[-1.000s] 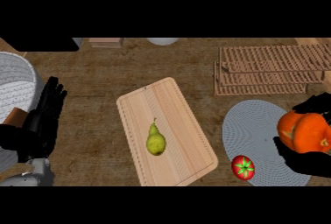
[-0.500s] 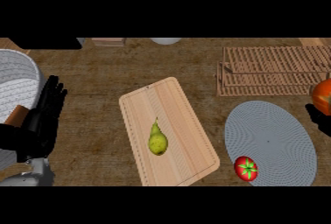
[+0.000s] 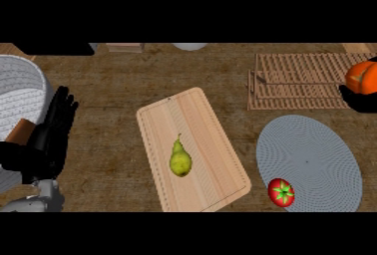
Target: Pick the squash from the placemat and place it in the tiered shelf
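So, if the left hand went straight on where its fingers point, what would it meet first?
The open left hand, at the view's left, points along brown wooden counter, past the grey ribbed container. First comes the black shape at the far edge, perhaps; depth is unclear.

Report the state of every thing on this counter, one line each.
shelf: no item on the slats that show.
squash: held by the right hand, over the shelf's right end.
placemat: flat, one item on its near left edge.
tomato: on the placemat's edge, stem up.
cutting board: flat, set at a slant.
pear: lying on the cutting board.
left hand: open, resting at the view's left.
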